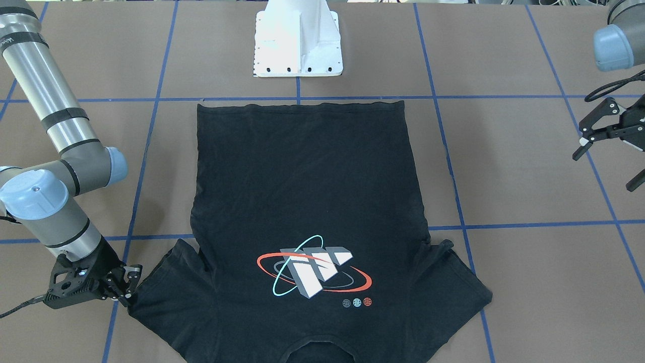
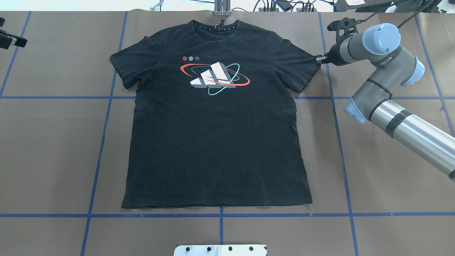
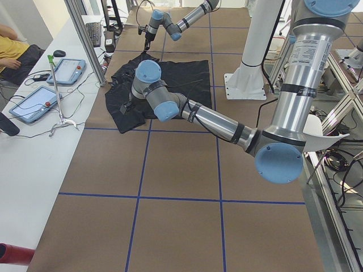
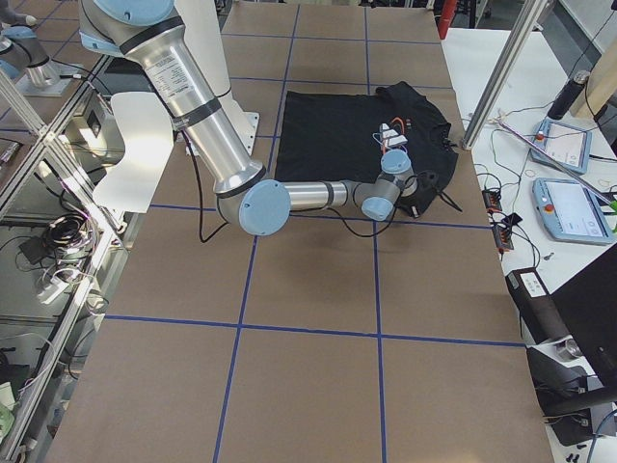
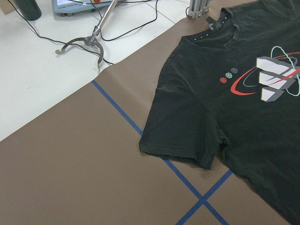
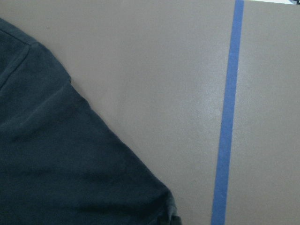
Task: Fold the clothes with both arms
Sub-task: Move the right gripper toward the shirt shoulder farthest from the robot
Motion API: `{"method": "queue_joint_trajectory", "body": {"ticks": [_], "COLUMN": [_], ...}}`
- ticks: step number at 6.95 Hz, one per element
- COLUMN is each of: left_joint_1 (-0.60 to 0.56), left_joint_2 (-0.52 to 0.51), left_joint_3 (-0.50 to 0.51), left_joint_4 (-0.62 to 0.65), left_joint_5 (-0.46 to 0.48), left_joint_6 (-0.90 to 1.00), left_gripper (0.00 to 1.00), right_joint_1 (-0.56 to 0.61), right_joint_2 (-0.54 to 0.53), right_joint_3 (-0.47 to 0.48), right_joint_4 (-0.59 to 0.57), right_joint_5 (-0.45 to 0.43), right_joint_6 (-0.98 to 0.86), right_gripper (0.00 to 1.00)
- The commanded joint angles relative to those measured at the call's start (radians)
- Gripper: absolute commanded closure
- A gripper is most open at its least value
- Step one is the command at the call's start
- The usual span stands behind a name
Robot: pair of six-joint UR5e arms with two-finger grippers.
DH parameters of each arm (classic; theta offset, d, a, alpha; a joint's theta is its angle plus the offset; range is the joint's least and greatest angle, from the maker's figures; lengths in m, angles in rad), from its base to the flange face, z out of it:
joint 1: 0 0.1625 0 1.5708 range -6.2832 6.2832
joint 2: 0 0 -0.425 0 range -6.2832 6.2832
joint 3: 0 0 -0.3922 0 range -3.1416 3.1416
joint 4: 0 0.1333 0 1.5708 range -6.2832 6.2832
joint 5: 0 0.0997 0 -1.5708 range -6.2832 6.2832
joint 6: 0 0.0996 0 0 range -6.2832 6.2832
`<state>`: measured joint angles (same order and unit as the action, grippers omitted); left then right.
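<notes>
The black T-shirt (image 1: pixel 302 176) (image 2: pixel 213 142) lies flat and face up on the brown table, collar away from the robot. Its grey-white block graphic with red and cyan rings (image 2: pixel 213 74) is on the chest. My right gripper (image 1: pixel 128 293) is low at the outer edge of one sleeve (image 2: pixel 305 67) and looks shut on that edge (image 2: pixel 318 59). The right wrist view shows only that sleeve (image 6: pixel 56 164) and bare table. My left gripper (image 1: pixel 604 169) is open and empty, above the table well out from the other sleeve (image 5: pixel 183 136), at the overhead view's left edge (image 2: pixel 7 31).
The white pedestal base (image 1: pixel 298 45) stands just behind the shirt's hem. Blue tape lines (image 2: pixel 103 142) grid the table. Beyond the far edge are a metal post (image 2: pixel 222 7), cables, a clamp stand (image 5: pixel 89 42) and tablets (image 4: pixel 569 207).
</notes>
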<state>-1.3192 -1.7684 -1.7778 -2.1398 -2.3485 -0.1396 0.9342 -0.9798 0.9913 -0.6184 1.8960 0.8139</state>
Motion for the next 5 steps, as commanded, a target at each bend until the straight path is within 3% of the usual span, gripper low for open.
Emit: {"method": "queue_joint_trajectory", "body": {"ticks": [1,3,4,5], "left_joint_1": [0.002,0.0,0.0,0.0], "left_joint_2": [0.001,0.001,0.001,0.001], "left_joint_3": [0.001,0.001,0.0,0.0], "left_joint_4": [0.0,0.0,0.0,0.001], "left_joint_5": [0.0,0.0,0.0,0.0], "left_joint_6": [0.0,0.0,0.0,0.0], "left_gripper": [0.0,0.0,0.0,0.0], "right_joint_1": [0.009,-0.011,-0.05,-0.104], "right_joint_2": [0.003,0.048,0.111,0.174], "right_joint_3": [0.064,0.194,0.202,0.196], "right_joint_4": [-0.004,-0.135,-0.209,-0.265], "right_joint_5": [0.0,0.0,-0.029,-0.146], "right_joint_6": [0.093,0.255,0.322,0.414], "right_gripper": [1.0,1.0,1.0,1.0]}}
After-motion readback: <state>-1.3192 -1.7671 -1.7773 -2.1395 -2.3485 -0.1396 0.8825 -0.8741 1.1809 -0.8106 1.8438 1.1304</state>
